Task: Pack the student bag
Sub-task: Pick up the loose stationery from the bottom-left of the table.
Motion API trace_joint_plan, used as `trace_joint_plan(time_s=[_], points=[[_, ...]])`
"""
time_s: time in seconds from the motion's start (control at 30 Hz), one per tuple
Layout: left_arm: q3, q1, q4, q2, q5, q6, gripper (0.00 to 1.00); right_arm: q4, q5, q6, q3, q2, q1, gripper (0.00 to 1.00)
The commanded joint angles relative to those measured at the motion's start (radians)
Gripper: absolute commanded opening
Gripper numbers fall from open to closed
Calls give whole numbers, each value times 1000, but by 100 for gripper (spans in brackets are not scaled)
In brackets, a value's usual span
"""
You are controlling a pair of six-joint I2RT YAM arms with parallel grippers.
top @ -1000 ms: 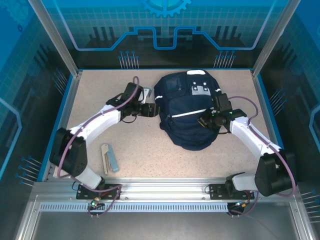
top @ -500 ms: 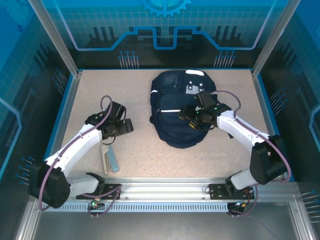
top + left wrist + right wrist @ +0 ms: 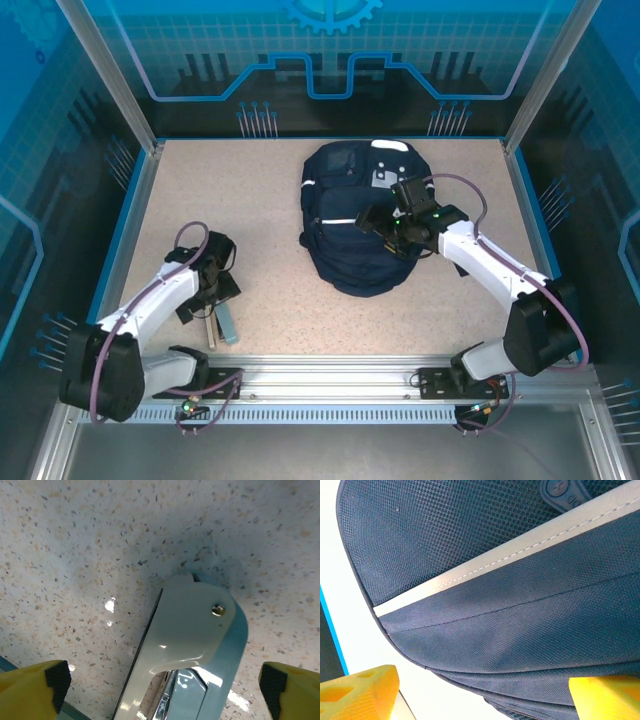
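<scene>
Having swung away from the student bag, which is lying at upper centre of the overhead frame, your left gripper is hovering wide-jawed over the pale blue stapler-like item at lower left — probably the next thing to pack — while your right gripper is spreading wide over the bag's fabric.

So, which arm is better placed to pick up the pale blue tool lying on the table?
Left. The left gripper hangs open directly over the tool; the right gripper is across the table, above the student bag.
</scene>
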Motion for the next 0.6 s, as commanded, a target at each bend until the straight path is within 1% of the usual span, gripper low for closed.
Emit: trace_joint_plan(time_s=[0.0,0.17,0.37,0.43,0.5,0.57], points=[[-16,18,60,47,63,5,97,-26,18,-12,18,-17,8,88],[-4,18,116,124,108,33,88,-30,20,-5,16,-20,8,88],[19,16,164,184,144,54,69,-50,40,-5,15,-34,7,88],[29,12,184,186,165,62,61,-54,44,-6,13,-42,5,87],[41,5,200,184,187,71,55,-59,48,-8,11,-47,4,87],[58,-16,218,181,210,82,51,-61,47,-16,10,-52,4,87]])
